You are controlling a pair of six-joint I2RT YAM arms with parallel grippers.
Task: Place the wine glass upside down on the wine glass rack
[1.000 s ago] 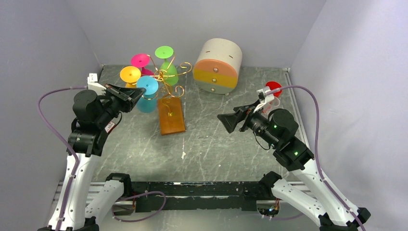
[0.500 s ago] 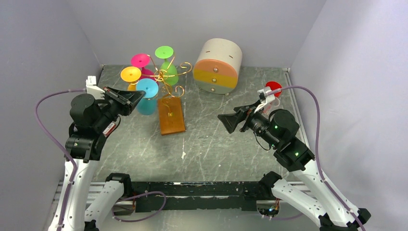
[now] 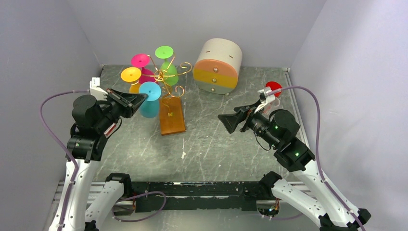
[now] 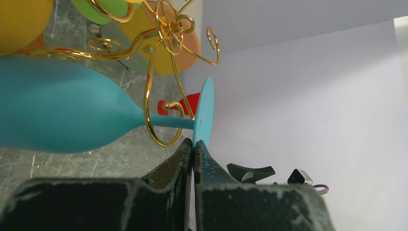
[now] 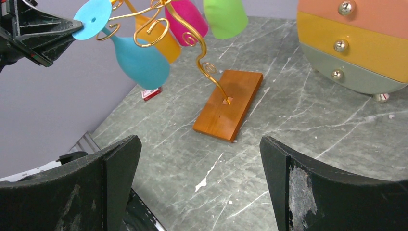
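Note:
The blue wine glass point(image 3: 148, 107) hangs upside down, foot up, at the left of the gold wire wine glass rack point(image 3: 168, 77). My left gripper point(image 3: 143, 98) is shut on the rim of its foot. In the left wrist view the blue wine glass point(image 4: 57, 115) has its stem inside a gold loop of the rack point(image 4: 166, 29), and the left gripper point(image 4: 193, 144) pinches the edge of the foot disc. My right gripper point(image 3: 227, 121) hovers open to the right of the rack's wooden base point(image 3: 171, 116), holding nothing. The right gripper point(image 5: 198, 140) looks towards the rack point(image 5: 192, 38) and the blue glass point(image 5: 142, 62).
Pink point(image 3: 140, 60), green point(image 3: 164, 52) and yellow point(image 3: 130, 74) glasses hang upside down on the rack. A round cream drawer box point(image 3: 219, 65) stands at the back. A red glass point(image 3: 273, 86) sits behind the right arm. Grey walls close in on both sides.
My left gripper has carried the blue glass slightly to the right and nearer, closer to the rack's stem. The right arm has not moved.

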